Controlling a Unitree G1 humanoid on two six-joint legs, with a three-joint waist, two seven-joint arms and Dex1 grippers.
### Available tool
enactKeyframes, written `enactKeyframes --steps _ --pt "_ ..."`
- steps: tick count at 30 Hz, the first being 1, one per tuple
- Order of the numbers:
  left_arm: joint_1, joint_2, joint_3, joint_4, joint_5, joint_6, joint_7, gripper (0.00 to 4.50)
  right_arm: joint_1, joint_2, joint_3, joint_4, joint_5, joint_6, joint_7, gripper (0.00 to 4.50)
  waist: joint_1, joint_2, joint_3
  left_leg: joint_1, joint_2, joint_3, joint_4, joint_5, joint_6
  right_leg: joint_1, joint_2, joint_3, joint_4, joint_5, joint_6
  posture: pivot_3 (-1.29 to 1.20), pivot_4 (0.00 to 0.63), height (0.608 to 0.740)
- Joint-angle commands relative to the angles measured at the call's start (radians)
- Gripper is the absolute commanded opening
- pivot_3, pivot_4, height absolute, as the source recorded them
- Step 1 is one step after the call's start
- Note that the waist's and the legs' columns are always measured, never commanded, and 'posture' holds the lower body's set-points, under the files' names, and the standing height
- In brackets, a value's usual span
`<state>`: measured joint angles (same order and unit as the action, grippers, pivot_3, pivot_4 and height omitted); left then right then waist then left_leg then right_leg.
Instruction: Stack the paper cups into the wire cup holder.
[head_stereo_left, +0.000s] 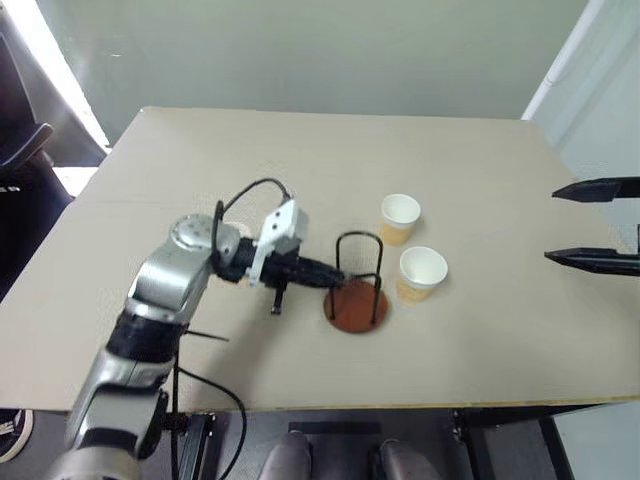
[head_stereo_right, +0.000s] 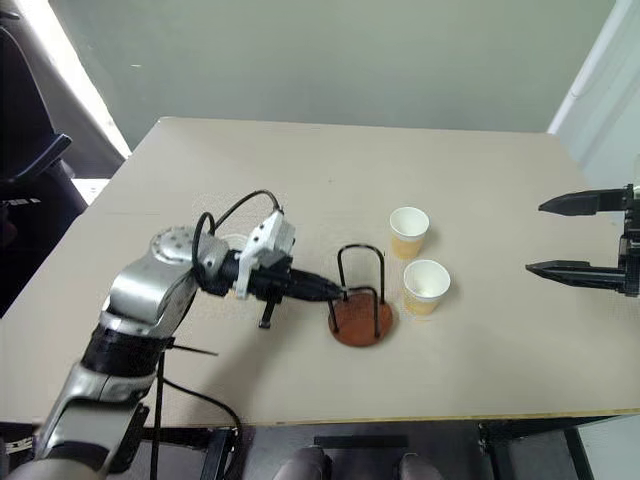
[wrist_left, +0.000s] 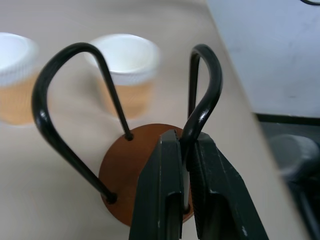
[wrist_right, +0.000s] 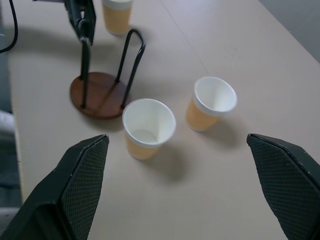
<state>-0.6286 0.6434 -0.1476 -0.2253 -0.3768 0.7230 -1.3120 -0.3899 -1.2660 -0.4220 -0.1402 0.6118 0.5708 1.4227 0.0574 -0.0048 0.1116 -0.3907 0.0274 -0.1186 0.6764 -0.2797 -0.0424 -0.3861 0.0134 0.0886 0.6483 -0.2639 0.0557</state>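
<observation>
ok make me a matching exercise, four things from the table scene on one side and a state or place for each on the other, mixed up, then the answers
Things
1. left gripper
2. right gripper
3. wire cup holder
4. paper cup nearest the holder

States or places
A. upright on the table, empty, just beside the brown disc base
B. fingers spread wide, holding nothing, off to the side
C. shut on a black wire loop
D. no cup in it yet, standing on its round base

Pairs: 1-C, 2-B, 3-D, 4-A
</observation>
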Motion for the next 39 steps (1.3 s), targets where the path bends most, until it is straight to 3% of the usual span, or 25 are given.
enactKeyframes --steps 1,4,12,16,25,30,39 --pt "0.022 -0.013 0.008 -0.110 -0.037 0.082 0.106 0.02 -0.028 -0.003 -0.008 -0.032 0.030 -0.003 -0.015 4.50 0.000 0.000 0.000 0.003 0.000 0.000 0.000 -0.001 0.001 0.003 0.000 0.000 0.000 0.000 0.000 0.00 0.150 0.740" --pt "0.045 -0.002 -0.019 -0.158 -0.034 0.092 0.145 0.02 -0.042 -0.007 0.002 -0.020 0.033 -0.008 -0.011 4.50 -0.003 0.000 0.000 0.010 0.000 0.000 0.001 -0.003 0.005 0.010 0.000 0.000 0.000 0.000 0.000 0.00 0.150 0.740" --pt "0.061 0.030 -0.090 -0.147 0.003 0.035 0.182 0.02 -0.058 -0.007 0.017 -0.004 0.031 -0.018 -0.003 4.50 -0.002 0.000 0.000 0.010 0.000 0.000 0.002 -0.003 0.005 0.010 0.000 0.000 0.000 0.000 -0.001 0.00 0.150 0.740" --pt "0.059 0.039 -0.099 -0.127 -0.006 0.037 0.187 1.16 -0.064 -0.004 0.027 -0.010 0.032 -0.016 -0.013 4.50 -0.003 0.000 0.000 0.010 0.000 0.000 0.001 -0.003 0.005 0.010 0.000 0.001 0.000 0.001 -0.001 0.00 0.150 0.740" --pt "0.067 0.072 -0.073 -0.143 -0.055 0.057 0.182 4.49 -0.094 0.005 0.081 -0.028 0.036 -0.015 -0.020 4.50 -0.003 0.000 0.000 0.009 0.000 0.000 0.000 -0.004 0.005 0.009 0.000 0.001 -0.002 0.000 -0.001 0.00 0.150 0.740" --pt "0.076 0.149 0.035 -0.159 -0.101 0.059 0.173 4.49 -0.138 0.013 0.195 -0.046 -0.001 -0.049 0.005 4.50 -0.006 0.000 0.000 0.009 0.000 0.000 -0.002 -0.004 0.004 0.007 0.000 0.001 -0.002 0.000 -0.001 0.00 0.150 0.740" --pt "0.205 0.369 0.300 -0.240 -0.163 0.033 0.149 4.49 -0.288 0.157 0.497 0.010 -0.192 -0.125 0.004 4.50 -0.023 0.000 0.000 0.008 0.001 0.000 -0.006 -0.004 0.005 0.004 -0.001 0.001 -0.002 0.001 -0.003 0.00 0.150 0.740"
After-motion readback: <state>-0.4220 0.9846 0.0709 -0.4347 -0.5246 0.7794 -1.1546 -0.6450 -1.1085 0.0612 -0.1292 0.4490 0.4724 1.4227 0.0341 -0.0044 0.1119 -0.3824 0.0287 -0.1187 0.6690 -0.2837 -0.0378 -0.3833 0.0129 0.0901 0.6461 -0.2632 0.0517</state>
